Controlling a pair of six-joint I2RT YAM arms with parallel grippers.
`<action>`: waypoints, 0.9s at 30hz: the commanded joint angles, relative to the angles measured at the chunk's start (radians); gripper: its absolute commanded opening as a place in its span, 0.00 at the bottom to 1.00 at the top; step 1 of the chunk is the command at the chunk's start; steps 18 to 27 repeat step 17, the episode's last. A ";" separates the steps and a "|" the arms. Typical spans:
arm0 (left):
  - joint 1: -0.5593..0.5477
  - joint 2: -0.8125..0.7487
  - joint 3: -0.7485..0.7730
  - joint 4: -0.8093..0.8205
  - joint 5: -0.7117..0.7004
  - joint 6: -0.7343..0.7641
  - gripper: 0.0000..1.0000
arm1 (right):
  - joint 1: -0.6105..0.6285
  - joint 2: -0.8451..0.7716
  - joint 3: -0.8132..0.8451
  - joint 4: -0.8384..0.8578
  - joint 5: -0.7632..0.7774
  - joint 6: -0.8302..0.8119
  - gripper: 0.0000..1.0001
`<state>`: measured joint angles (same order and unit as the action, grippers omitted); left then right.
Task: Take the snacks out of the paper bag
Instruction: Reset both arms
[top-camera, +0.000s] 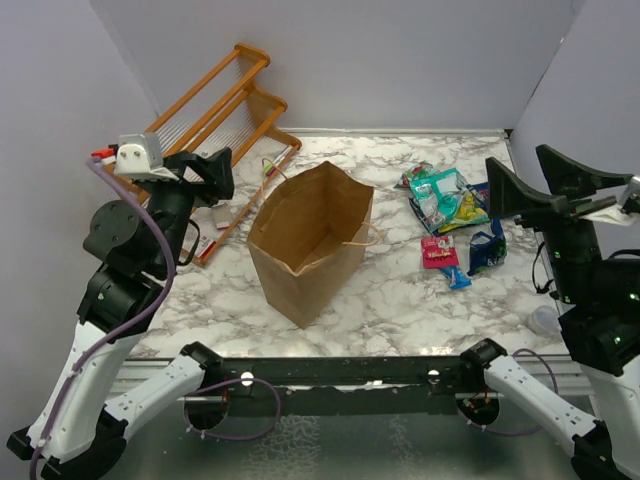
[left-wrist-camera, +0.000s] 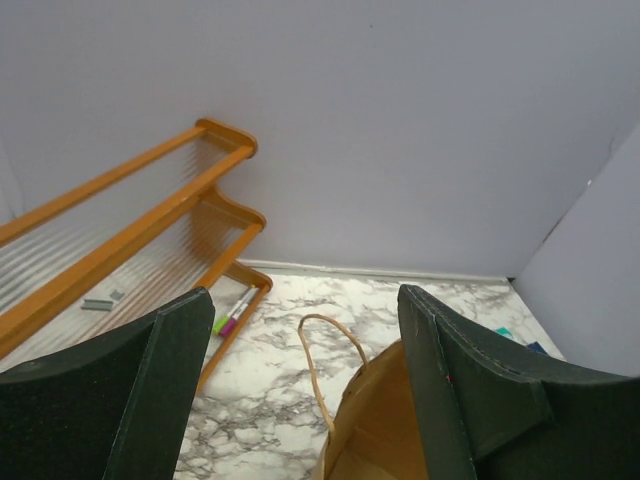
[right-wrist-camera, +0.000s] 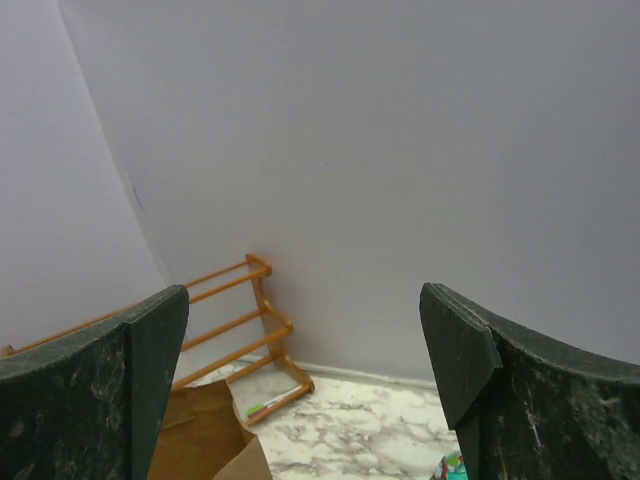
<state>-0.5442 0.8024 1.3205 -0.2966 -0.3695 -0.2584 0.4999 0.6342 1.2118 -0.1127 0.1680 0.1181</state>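
Observation:
The brown paper bag (top-camera: 310, 240) stands upright and open in the middle of the marble table; no packet shows inside it. Its rim and loop handle (left-wrist-camera: 322, 360) show in the left wrist view, its top edge (right-wrist-camera: 205, 440) in the right wrist view. Several snacks lie in a pile right of the bag: teal-green and yellow packets (top-camera: 445, 197), a dark blue packet (top-camera: 487, 248) and a red-pink packet (top-camera: 439, 251). My left gripper (top-camera: 222, 172) is open and empty, raised left of the bag. My right gripper (top-camera: 520, 190) is open and empty, raised beside the snack pile.
An orange wooden rack (top-camera: 215, 105) leans at the back left, with markers (left-wrist-camera: 233, 312) on the table at its foot. Grey walls close the back and both sides. A small clear cup (top-camera: 545, 320) sits near the right arm's base.

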 joint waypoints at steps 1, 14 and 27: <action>0.004 -0.035 0.057 -0.011 -0.087 0.072 0.77 | -0.004 -0.030 0.022 -0.041 -0.052 -0.037 0.99; 0.003 -0.088 0.046 -0.002 -0.105 0.088 0.80 | -0.004 -0.006 0.073 -0.105 -0.010 -0.019 0.99; 0.004 -0.086 0.043 -0.004 -0.103 0.082 0.80 | -0.005 -0.002 0.055 -0.097 0.039 -0.016 0.99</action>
